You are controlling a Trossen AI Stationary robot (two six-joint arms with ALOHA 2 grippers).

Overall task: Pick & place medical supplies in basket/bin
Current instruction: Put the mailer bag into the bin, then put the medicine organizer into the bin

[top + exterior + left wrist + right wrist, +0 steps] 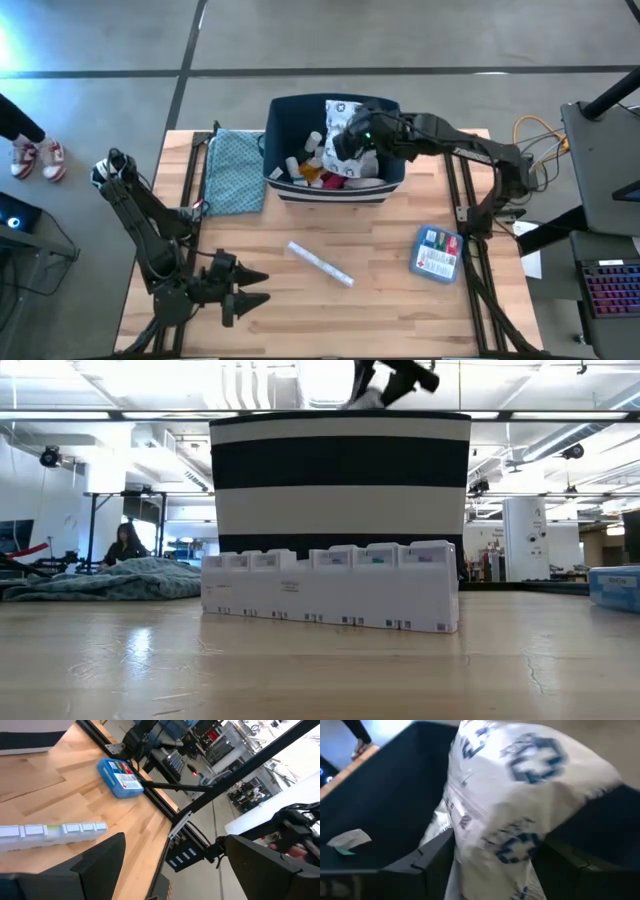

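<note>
The navy-blue bin (390, 180) with white stripes stands at the table's far middle and holds several supplies, among them a white bottle (296, 165) and an orange item (312, 176). My right gripper (348, 140) is over the bin's inside, opening around a white plastic bag printed with blue crosses (520, 785). A long white pill organizer (320, 263) lies flat on the table in front of the bin. A flat blue-and-red packet (437, 253) lies near the right edge. My left gripper (250, 290) is open and empty at the near left. My right gripper is letting go of the white bag, still between its two fingers (432, 857), at a gathered part (485, 850) where several layers bunch together. The arm comes from the table's right, slanting down over the bin. The bag bulges out past the fingers; whether it rests on the bin's contents cannot be told.
A folded teal patterned cloth (235, 170) lies left of the bin. Black frame rails (190, 190) run along both table sides. Bare wood lies between the pill organizer and the near edge. A person's shoes (38, 158) show on the floor at far left.
</note>
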